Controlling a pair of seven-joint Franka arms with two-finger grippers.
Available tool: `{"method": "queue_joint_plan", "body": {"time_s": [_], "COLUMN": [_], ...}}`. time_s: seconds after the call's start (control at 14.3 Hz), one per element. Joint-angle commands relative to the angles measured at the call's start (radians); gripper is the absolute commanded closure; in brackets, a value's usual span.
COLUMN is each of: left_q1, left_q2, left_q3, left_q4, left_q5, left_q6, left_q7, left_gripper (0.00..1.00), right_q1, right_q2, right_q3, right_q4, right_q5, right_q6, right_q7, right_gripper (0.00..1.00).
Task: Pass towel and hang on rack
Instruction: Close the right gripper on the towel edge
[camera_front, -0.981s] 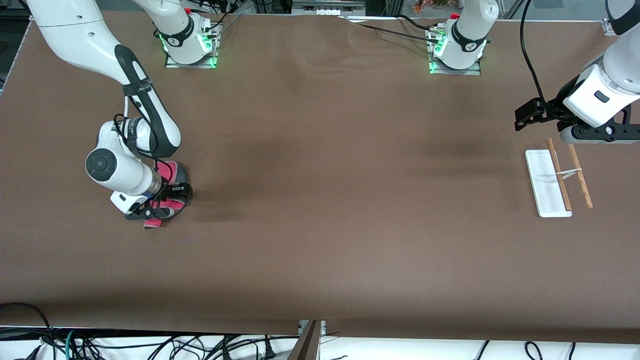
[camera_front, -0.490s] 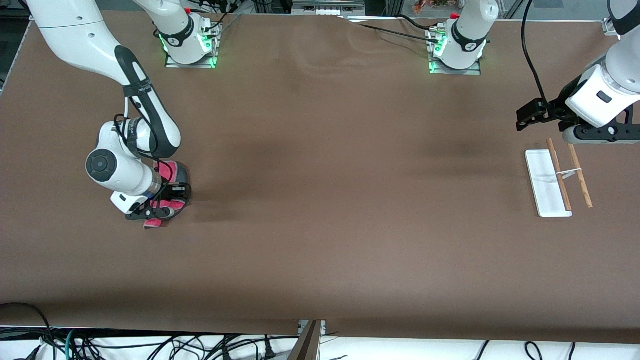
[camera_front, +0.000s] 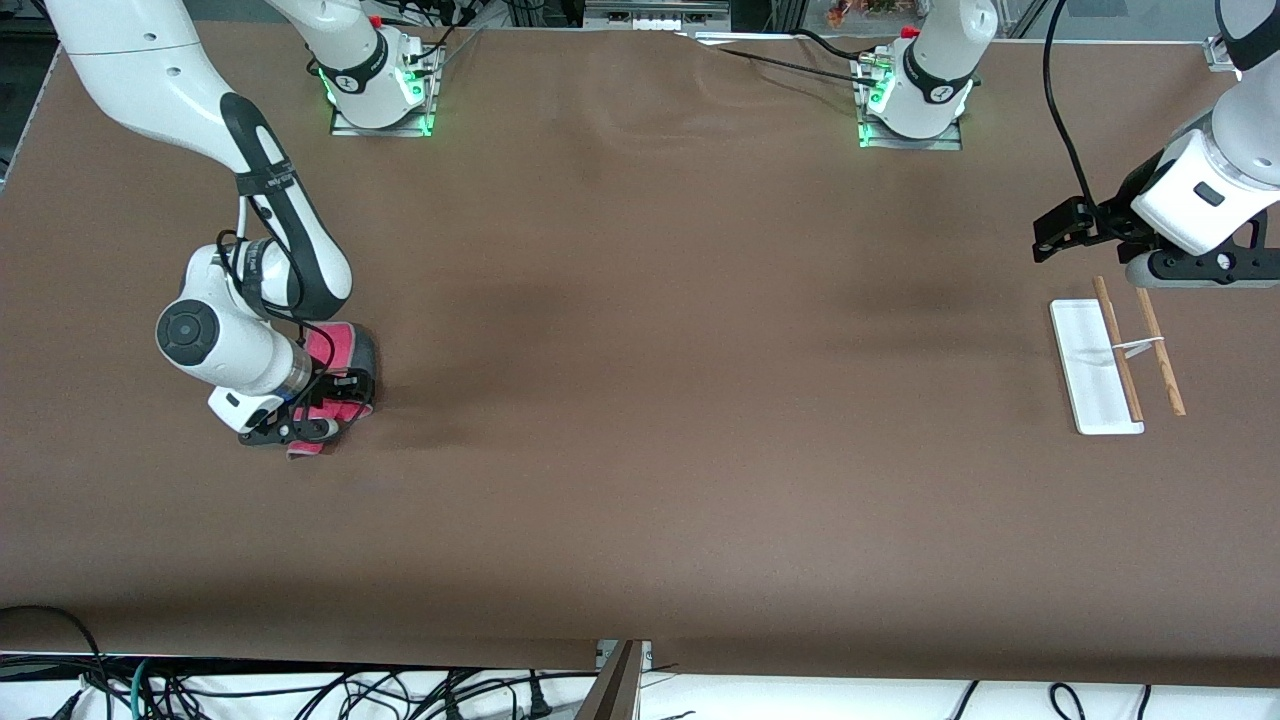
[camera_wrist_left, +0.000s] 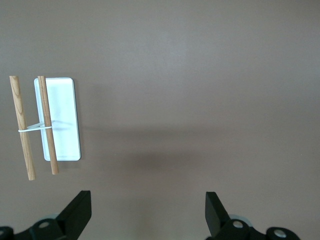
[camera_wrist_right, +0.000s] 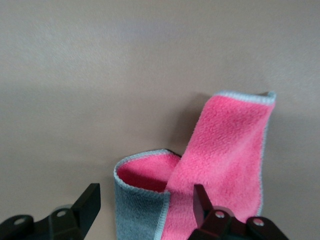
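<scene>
Right gripper (camera_wrist_right: 145, 207) is straddling the limp, light towel (camera_wrist_right: 220, 155), fingers parted; best pinching its raised fold. Left gripper (camera_wrist_left: 148, 212) is waiting open above the rack (camera_wrist_left: 55, 120).

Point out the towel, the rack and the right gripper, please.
towel (camera_wrist_right: 225, 150): right wrist view, on its pink face.
rack (camera_front: 1090, 375): front view, on its white base.
right gripper (camera_wrist_right: 145, 200): right wrist view, midway between its fingertips, at the towel's grey fold.
</scene>
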Motion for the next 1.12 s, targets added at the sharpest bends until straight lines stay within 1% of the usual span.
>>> {"method": "queue_joint_plan", "body": {"time_s": [0.0,0.07,0.21,0.28,0.35,0.42,0.7,0.77,1.05], "left_q1": [0.011,0.013,0.013,0.013,0.013,0.013,0.014,0.014,0.016], "left_q2": [0.015,0.015,0.015,0.015,0.015,0.016,0.015,0.015,0.015], "left_q3": [-0.001,-0.001,-0.001,-0.001,-0.001,-0.001,-0.001,-0.001,-0.001], "left_q4": [0.032,0.032,0.032,0.032,0.032,0.032,0.032,0.032,0.032], "left_q5": [-0.005,-0.004,-0.004,-0.004,-0.005,-0.005,-0.005,-0.005,-0.005], "left_q6": [-0.026,-0.026,-0.026,-0.026,-0.026,-0.026,-0.026,-0.026,-0.026], "left_q7": [0.004,0.004,0.004,0.004,0.004,0.004,0.004,0.004,0.004], "left_gripper": [0.0,0.0,0.0,0.0,0.0,0.0,0.0,0.0,0.0], "right_q1": [-0.002,-0.002,0.003,0.004,0.004,0.004,0.0,0.0,-0.002], "right_q2": [0.02,0.022,0.026,0.026,0.026,0.026,0.023,0.022,0.011], "right_q3": [0.007,0.007,0.007,0.007,0.007,0.007,0.007,0.007,0.007], "right_q4": [0.005,0.005,0.005,0.005,0.004,0.004,0.005,0.005,0.011], "right_q5": [-0.004,-0.003,-0.003,-0.003,-0.003,-0.003,-0.003,-0.003,0.003], "right_q6": [0.002,0.002,0.0,-0.001,-0.001,-0.001,-0.009,-0.009,-0.047], "right_q7": [-0.001,0.001,0.018,0.018,0.018,0.016,0.005,0.004,0.002], "right_gripper": [0.2,0.21,0.28,0.34,0.42,0.52,0.95,1.0,1.0]}}
